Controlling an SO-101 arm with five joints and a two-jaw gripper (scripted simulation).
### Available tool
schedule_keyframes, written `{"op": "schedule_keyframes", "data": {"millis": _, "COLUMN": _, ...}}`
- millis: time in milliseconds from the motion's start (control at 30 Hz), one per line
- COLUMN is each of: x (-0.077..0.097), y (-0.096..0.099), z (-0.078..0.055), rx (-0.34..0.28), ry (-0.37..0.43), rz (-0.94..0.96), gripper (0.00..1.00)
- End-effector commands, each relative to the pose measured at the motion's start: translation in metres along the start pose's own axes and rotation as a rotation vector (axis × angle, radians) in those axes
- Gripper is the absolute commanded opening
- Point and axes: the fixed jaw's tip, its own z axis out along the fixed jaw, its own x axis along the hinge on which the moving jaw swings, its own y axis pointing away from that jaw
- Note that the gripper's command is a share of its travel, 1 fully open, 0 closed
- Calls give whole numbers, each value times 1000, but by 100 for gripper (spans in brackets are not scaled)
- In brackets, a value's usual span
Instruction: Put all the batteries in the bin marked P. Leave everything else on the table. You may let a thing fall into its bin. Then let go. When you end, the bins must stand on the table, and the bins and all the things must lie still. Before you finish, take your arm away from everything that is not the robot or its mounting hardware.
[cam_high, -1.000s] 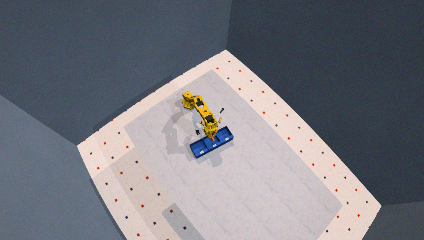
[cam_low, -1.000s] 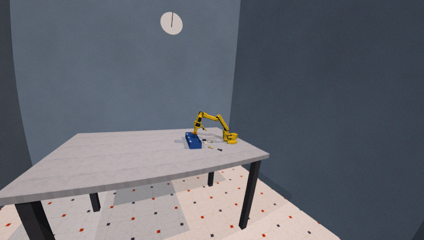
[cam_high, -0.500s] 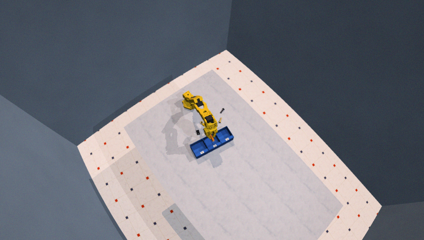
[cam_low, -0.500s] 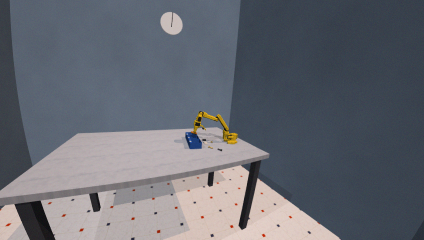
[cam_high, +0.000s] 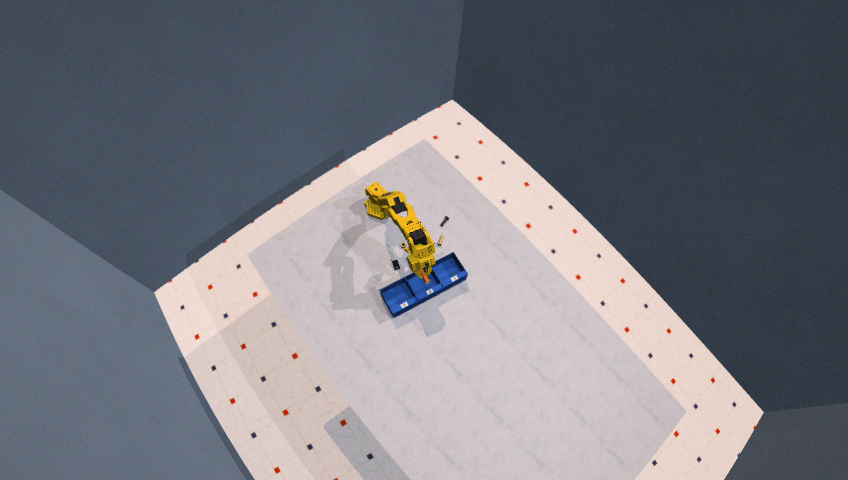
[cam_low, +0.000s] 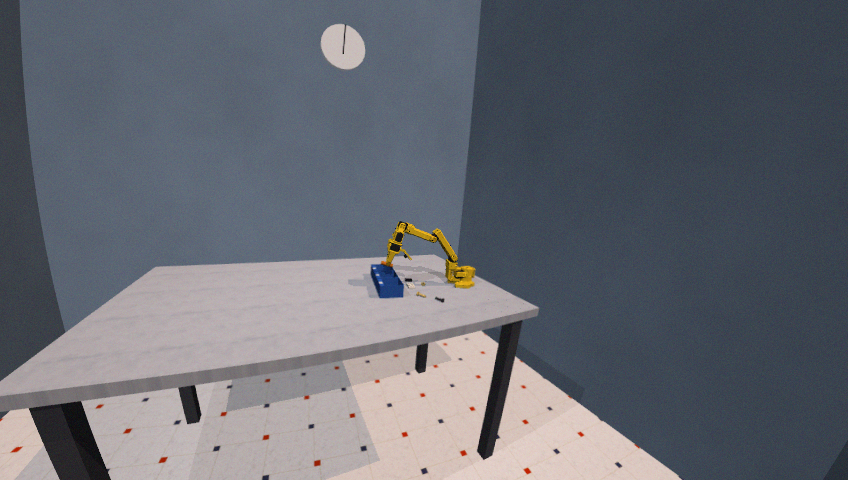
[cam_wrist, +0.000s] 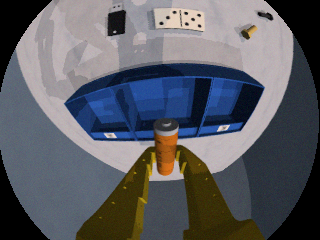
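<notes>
My gripper (cam_wrist: 166, 163) (cam_high: 424, 274) (cam_low: 386, 259) is shut on an orange battery (cam_wrist: 166, 147) with a grey cap. It holds the battery upright above the middle compartment of the blue three-part bin (cam_wrist: 86, 111) (cam_high: 396, 306) (cam_low: 389, 289). The bin stands on the table with white labels on its front wall; the letters are too small to read.
The arm's base (cam_high: 379, 202) stands further back.
</notes>
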Motion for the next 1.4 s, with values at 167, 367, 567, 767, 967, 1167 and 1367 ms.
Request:
{"op": "schedule_keyframes", "data": {"millis": 167, "x": 5, "y": 2, "z": -13, "rx": -1, "ry": 50, "rz": -1, "gripper": 0}}
{"op": "schedule_keyframes", "data": {"millis": 367, "x": 4, "y": 2, "z": -6, "rx": -1, "ry": 42, "rz": -1, "gripper": 0}}
{"op": "schedule_keyframes", "data": {"millis": 567, "x": 3, "y": 2, "z": -1, "rx": -1, "ry": 37, "rz": -1, "gripper": 0}}
{"op": "schedule_keyframes", "data": {"millis": 767, "x": 2, "y": 2, "z": 4, "rx": -1, "ry": 32, "rz": -1, "gripper": 0}}
{"op": "schedule_keyframes", "data": {"millis": 967, "x": 2, "y": 2, "z": 5, "rx": -1, "ry": 31, "rz": -1, "gripper": 0}}
{"op": "schedule_keyframes", "data": {"millis": 1167, "x": 1, "y": 2, "z": 6, "rx": -1, "ry": 31, "rz": -1, "gripper": 0}}
{"op": "schedule_keyframes", "data": {"millis": 1367, "x": 1, "y": 2, "z": 11, "rx": -1, "ry": 31, "rz": -1, "gripper": 0}}
